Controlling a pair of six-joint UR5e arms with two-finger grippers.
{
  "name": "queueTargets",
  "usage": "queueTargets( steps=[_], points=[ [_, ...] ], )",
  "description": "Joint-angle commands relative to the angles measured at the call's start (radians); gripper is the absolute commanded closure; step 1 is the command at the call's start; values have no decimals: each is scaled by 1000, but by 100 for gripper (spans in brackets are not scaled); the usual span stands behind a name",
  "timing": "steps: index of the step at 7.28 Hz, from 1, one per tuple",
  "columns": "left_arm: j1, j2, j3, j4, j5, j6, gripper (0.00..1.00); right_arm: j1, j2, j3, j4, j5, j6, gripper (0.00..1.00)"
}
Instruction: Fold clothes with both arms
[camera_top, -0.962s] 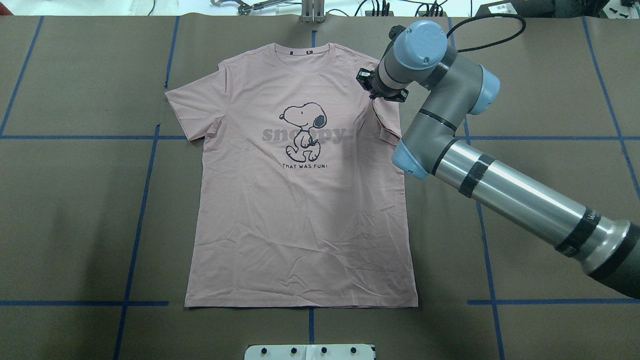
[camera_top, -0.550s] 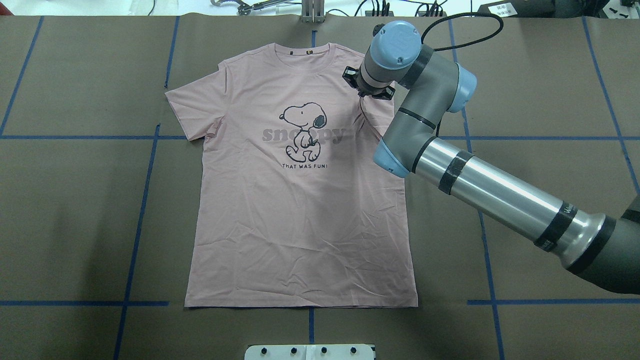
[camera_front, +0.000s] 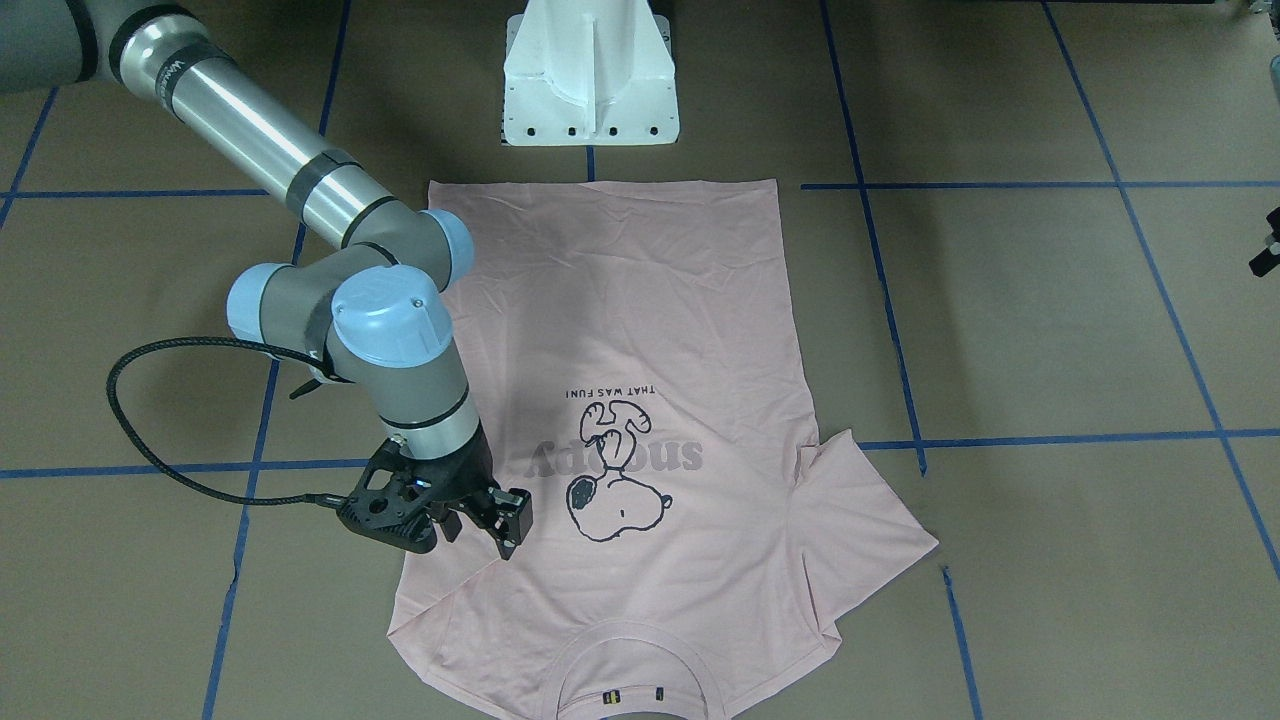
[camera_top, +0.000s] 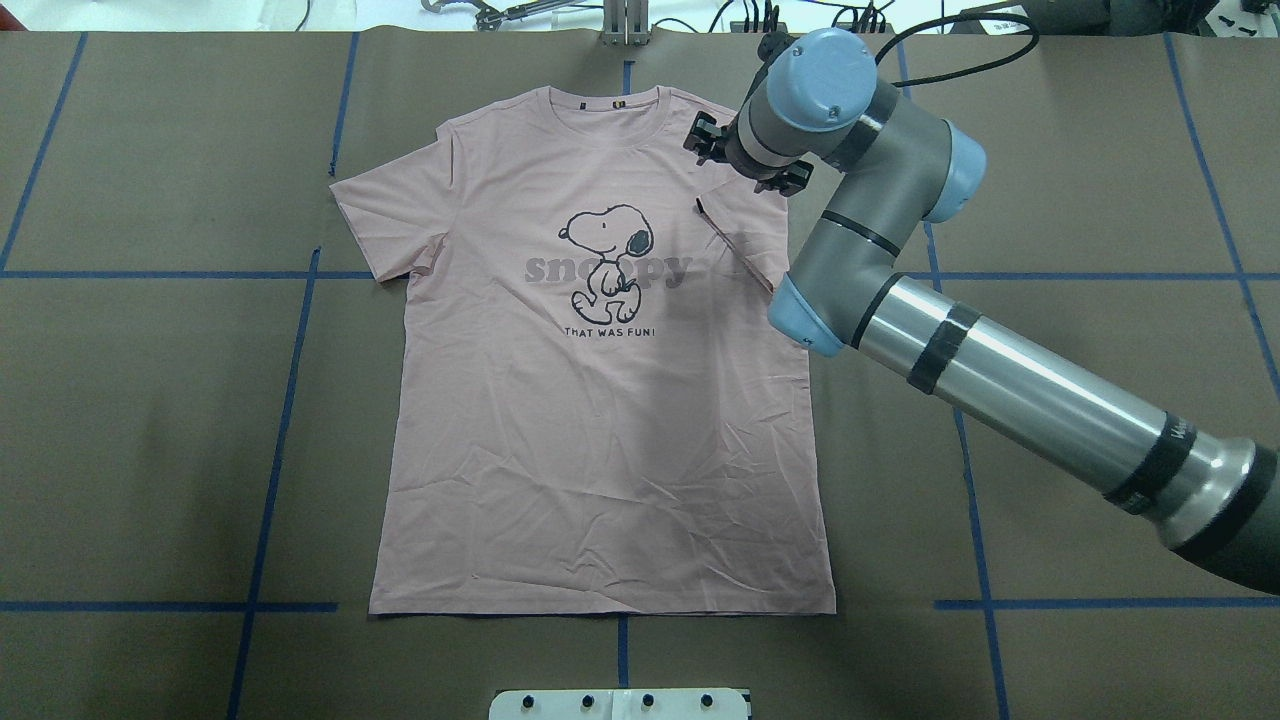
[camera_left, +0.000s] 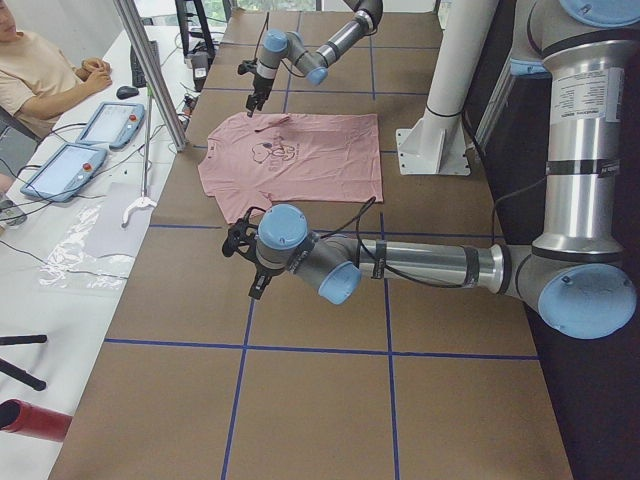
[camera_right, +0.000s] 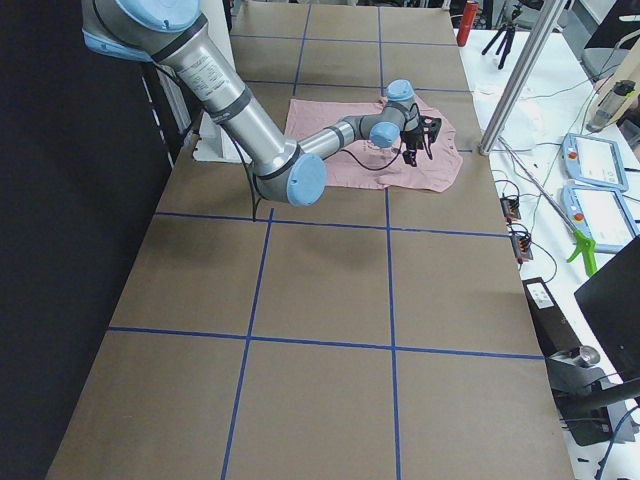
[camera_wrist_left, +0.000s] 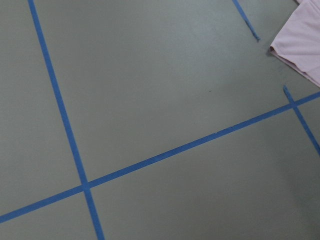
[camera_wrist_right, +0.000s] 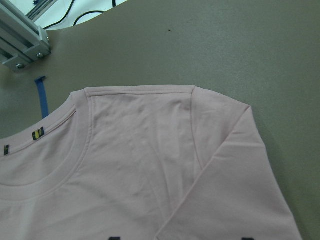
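The pale pink Snoopy T-shirt (camera_top: 600, 450) lies flat, print up, collar at the far edge; it also shows in the front view (camera_front: 650, 330). Its right sleeve (camera_top: 745, 230) is folded inward onto the chest. My right gripper (camera_top: 747, 160) hovers above that shoulder, open and empty (camera_front: 475, 535). The right wrist view shows the collar and the folded sleeve (camera_wrist_right: 235, 190), with two fingertips just showing at the bottom edge. My left gripper (camera_left: 257, 288) hangs over bare table beside the shirt's left sleeve (camera_wrist_left: 302, 40); it is open.
The white pedestal base (camera_front: 590, 80) stands at the near table edge by the shirt's hem. Blue tape lines (camera_top: 290, 350) grid the brown table. An aluminium post (camera_top: 625, 25) stands beyond the collar. An operator (camera_left: 40, 60) and tablets (camera_left: 105, 122) are beyond the far edge.
The right gripper carried the lifted right sleeve inward, let it go, and moved back toward the shoulder. The sleeve now lies folded flat on the chest.
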Motion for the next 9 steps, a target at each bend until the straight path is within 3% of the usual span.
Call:
queueTargets(
  steps=[1, 2, 4, 6, 9],
  points=[
    [196, -141, 31, -51, 13, -356, 0, 55, -178, 190, 12, 175, -63, 0],
    [263, -223, 60, -50, 24, -485, 0, 99, -263, 279, 14, 254, -115, 0],
    [422, -331, 123, -48, 302, -627, 0, 147, -389, 371, 17, 292, -225, 0],
    [447, -507, 347, -50, 409, -626, 7, 186, -432, 387, 18, 361, -232, 0],
    [484, -578, 475, -62, 522, -600, 21, 195, -515, 404, 110, 361, -234, 0]
  ],
)
